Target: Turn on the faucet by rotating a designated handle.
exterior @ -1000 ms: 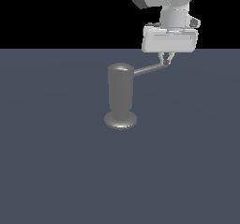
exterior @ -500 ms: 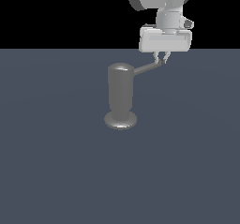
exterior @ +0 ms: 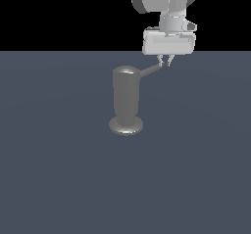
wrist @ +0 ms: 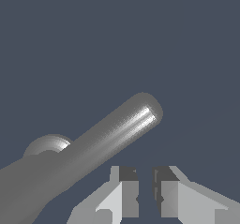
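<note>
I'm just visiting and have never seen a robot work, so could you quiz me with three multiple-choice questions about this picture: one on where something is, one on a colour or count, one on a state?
1. Where does the handle leave the faucet?
A. near its top
B. at its base
C. halfway down

2. What colour is the faucet?
A. red
B. grey
C. gold

3. Is the gripper clamped on the handle?
A. yes, fully around it
B. no, its fingers stand close together with nothing between them
C. it is out of sight

Answers:
1 A, the rod juts sideways just under the rounded top.
2 B, metallic grey throughout.
3 B, the wrist view shows the handle clear of the fingers.
</note>
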Action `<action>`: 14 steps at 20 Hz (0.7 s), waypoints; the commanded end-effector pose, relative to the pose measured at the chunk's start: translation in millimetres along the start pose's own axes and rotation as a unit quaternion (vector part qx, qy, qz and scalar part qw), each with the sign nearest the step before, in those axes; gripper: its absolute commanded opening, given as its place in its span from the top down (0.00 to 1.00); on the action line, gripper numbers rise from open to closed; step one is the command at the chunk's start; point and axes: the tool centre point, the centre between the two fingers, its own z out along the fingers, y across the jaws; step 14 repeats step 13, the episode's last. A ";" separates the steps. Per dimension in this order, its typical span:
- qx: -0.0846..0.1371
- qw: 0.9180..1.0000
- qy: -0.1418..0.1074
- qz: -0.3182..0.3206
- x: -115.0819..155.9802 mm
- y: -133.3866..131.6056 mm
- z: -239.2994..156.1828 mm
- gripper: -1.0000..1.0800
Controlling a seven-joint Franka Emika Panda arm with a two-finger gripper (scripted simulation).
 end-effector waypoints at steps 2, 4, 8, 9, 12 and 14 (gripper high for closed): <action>0.000 1.000 -0.004 0.002 7.0 0.2 8.8 1.00; 0.000 1.000 -0.004 0.002 10.8 0.4 9.2 1.00; 0.000 1.000 -0.004 0.003 18.1 0.4 9.9 1.00; 0.000 1.000 -0.005 0.004 19.9 0.5 10.1 1.00; 0.000 1.000 -0.005 0.004 25.0 0.6 10.6 1.00; 0.000 1.000 -0.005 0.004 25.0 0.6 10.6 1.00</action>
